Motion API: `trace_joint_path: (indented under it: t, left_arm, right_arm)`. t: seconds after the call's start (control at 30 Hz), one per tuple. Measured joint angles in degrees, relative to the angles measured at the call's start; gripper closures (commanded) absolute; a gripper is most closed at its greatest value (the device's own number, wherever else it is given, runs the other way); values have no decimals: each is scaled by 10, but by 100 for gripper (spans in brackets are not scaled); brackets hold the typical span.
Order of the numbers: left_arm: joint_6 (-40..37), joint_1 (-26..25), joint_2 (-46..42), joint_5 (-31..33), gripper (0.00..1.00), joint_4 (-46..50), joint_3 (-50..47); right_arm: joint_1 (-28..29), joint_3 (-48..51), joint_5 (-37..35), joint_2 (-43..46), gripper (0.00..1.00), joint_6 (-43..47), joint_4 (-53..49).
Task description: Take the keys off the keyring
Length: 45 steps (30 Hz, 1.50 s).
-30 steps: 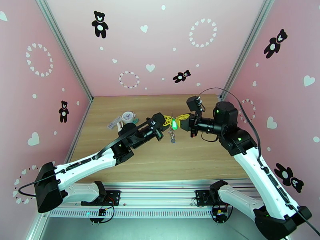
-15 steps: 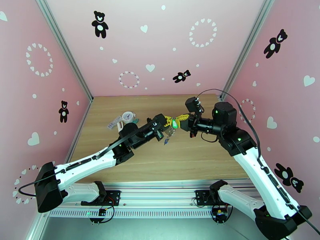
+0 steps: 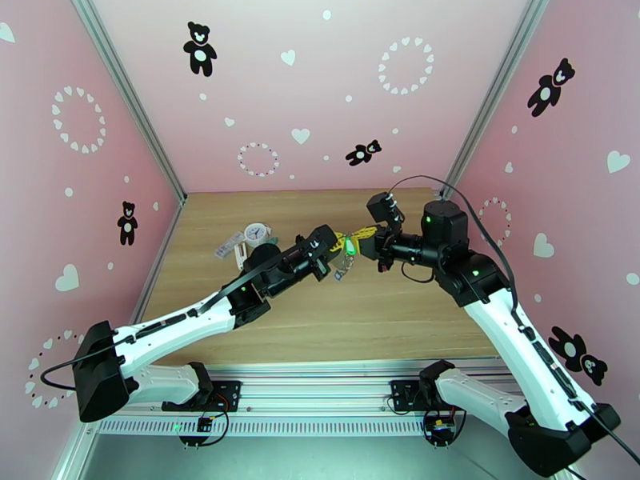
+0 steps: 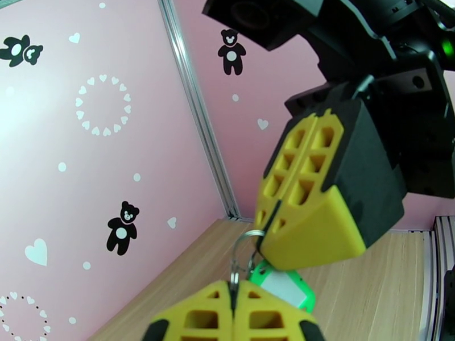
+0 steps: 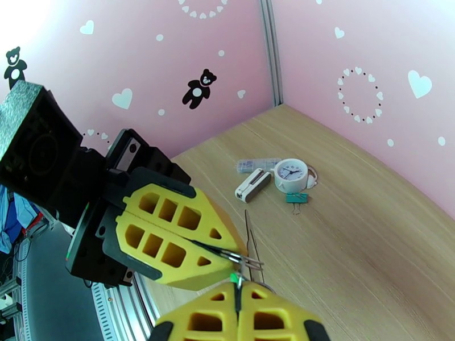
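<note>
Two pairs of jaws were shut tight, close together, on one small metal ring [image 4: 246, 238] held above the desk [image 3: 400, 314], the green-tagged key [image 4: 282, 286] dangling beneath; separation appeared under way, next requiring the key slid round the ring's coil and off.

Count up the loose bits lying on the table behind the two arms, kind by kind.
White clock-face charm: 1
Teal clip: 1
Small white block with a dark end: 1
Pale flat strip: 1
Total: 4
</note>
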<state>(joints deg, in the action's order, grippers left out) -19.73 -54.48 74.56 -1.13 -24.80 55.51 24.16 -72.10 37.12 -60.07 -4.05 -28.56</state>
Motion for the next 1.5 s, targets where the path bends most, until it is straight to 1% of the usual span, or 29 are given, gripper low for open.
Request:
trace_joint_path:
  t: [0.17,0.2,0.3,0.37,0.5,0.63,0.83,1.03,1.27,1.37,1.5]
  left_arm:
    - [10,-1,1,1,75,5,1]
    - [13,0,1,1,73,5,1]
    - [18,0,0,1,70,9,0]
    - [22,-1,-8,0,65,19,-6]
    - [25,0,-37,-14,63,55,-14]
    - [26,0,-71,-17,58,85,-19]
    - [26,0,-91,-23,56,116,-21]
    - [18,0,-70,-45,56,155,4]
    - [-7,0,-50,-44,56,168,16]
    - [-16,0,-35,-39,56,167,31]
    - [-26,0,-19,-20,61,164,39]
  right_arm:
    - [2,-1,-24,-3,100,0,0]
    - [2,-2,-29,-5,100,0,-1]
    - [2,-14,-42,-15,100,3,-9]
    - [2,-21,-46,-20,100,10,-16]
    - [1,-30,-49,-21,100,32,-32]
    - [-2,-33,-46,-22,100,57,-39]
    - [-7,-33,-13,-30,100,83,-49]
    - [-12,-33,19,-34,100,94,-50]
    - [-14,-33,43,-36,100,96,-51]
    - [-14,-33,49,-39,100,97,-51]
    - [-14,-33,52,-41,100,97,-52]
